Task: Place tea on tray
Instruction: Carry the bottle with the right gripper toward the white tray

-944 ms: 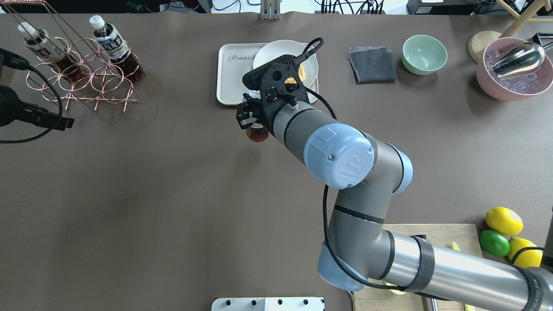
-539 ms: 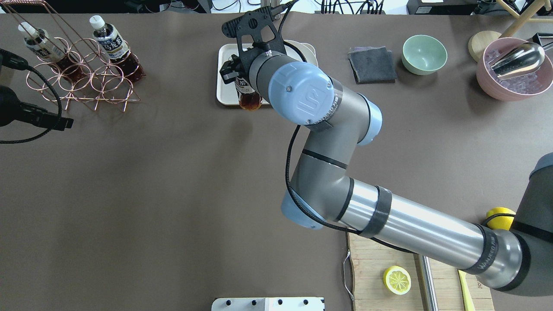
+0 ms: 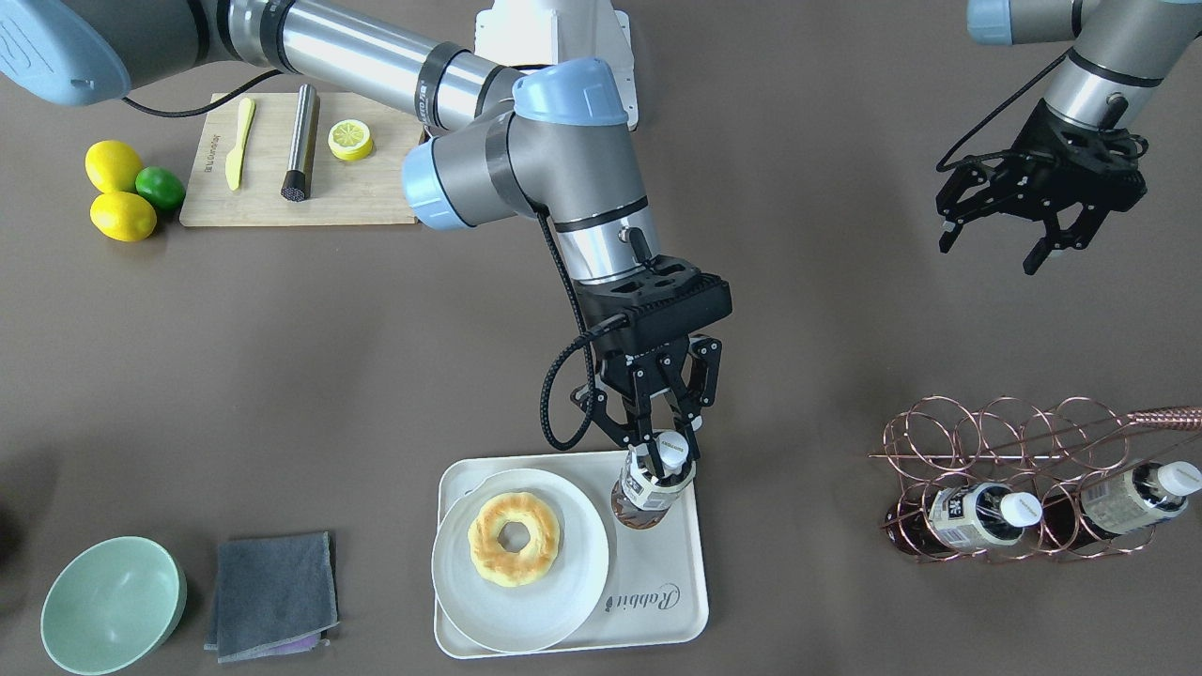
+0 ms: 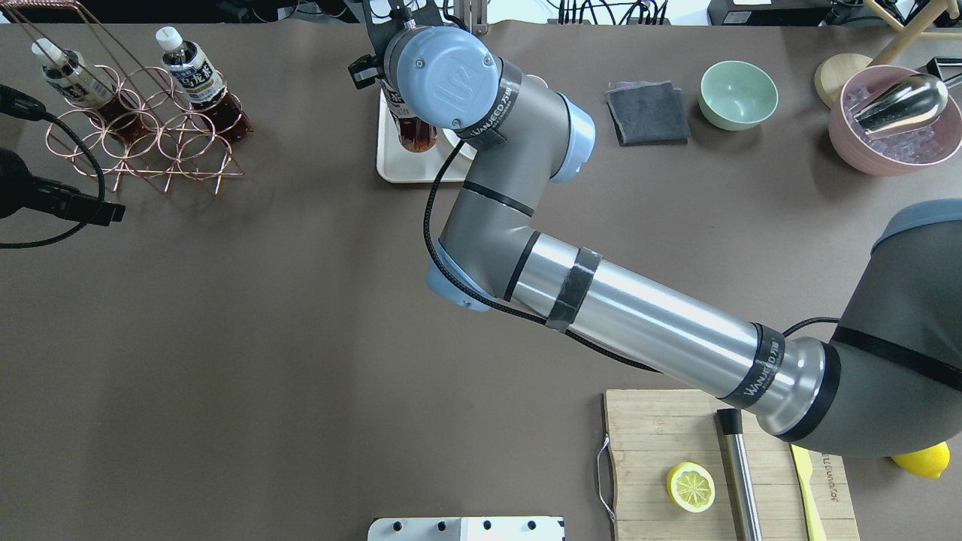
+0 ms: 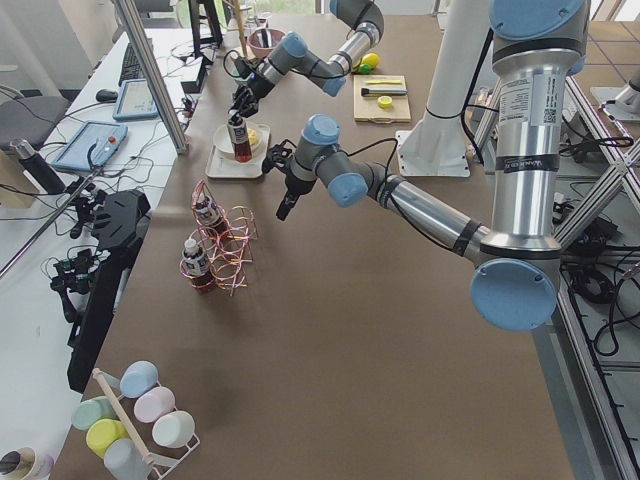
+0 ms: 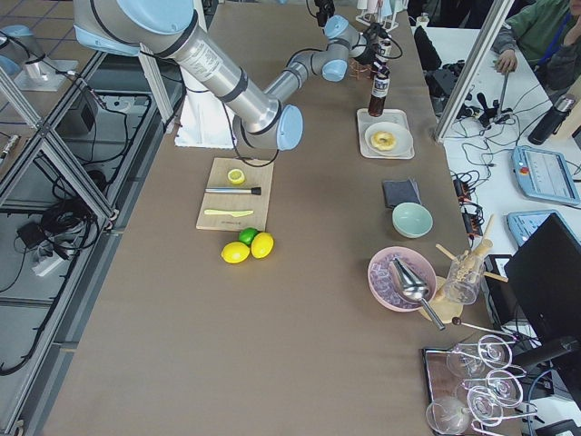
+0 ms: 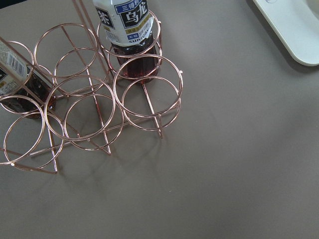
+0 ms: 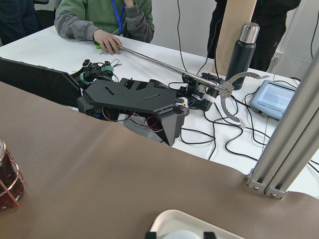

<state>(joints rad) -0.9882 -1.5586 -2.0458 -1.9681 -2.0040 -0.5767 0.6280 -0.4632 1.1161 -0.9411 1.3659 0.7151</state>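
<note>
Exterior front-facing view: we find the tea (image 3: 646, 485) upright, long axis vertical, over the far right corner of the tray (image 3: 671, 556), just beside the plate (image 3: 526, 606). The right gripper (image 3: 668, 445) sits directly above it, pinching the neck; its arm reaches in at a slant. Whether the base rests on the tray we cannot tell. The left gripper (image 3: 1000, 246) hangs spread, well apart.

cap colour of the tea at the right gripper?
White cap on the tea; best in exterior front-facing view.
</note>
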